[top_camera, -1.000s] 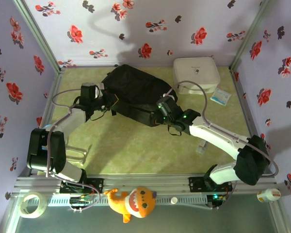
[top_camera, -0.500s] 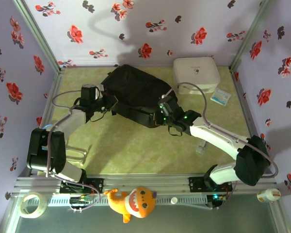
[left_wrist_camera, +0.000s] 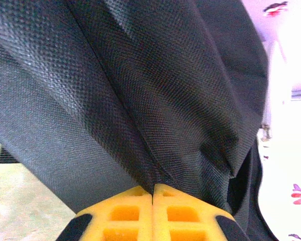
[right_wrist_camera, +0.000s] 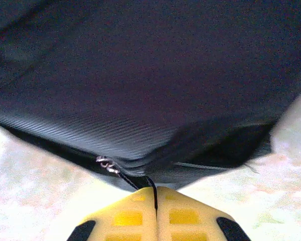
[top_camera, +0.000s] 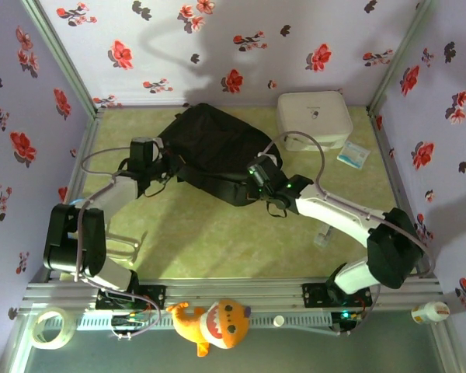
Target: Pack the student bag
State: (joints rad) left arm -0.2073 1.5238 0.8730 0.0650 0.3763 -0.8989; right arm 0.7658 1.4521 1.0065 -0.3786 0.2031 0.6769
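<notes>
Bag [top_camera: 213, 151]: black, soft, near edge held up off the counter [top_camera: 217, 241] by both claws, towards the counter's far side, long axis running from far-left to near-right.

Left claw [top_camera: 169, 161]: at the bag's left edge. Fingers [left_wrist_camera: 125, 213] closed flush, with a fold of the bag's woven cloth pinched at their tips (creases in the cloth run straight into the pinch).

Right claw [right_wrist_camera: 155, 190]: at the bag's near-right edge, well above the counter. Fingers closed together on a thin black zip cord [right_wrist_camera: 135, 182] that leads from a metal slider [right_wrist_camera: 106, 163] on the bag's seam.

Other items: white case [top_camera: 314, 116] just beyond the bag's right end; small packet [top_camera: 352, 155] farther right of the bag; plush toy [top_camera: 213, 325] and tape roll [top_camera: 49, 326] well nearer than the bag, past the counter's front rail.
</notes>
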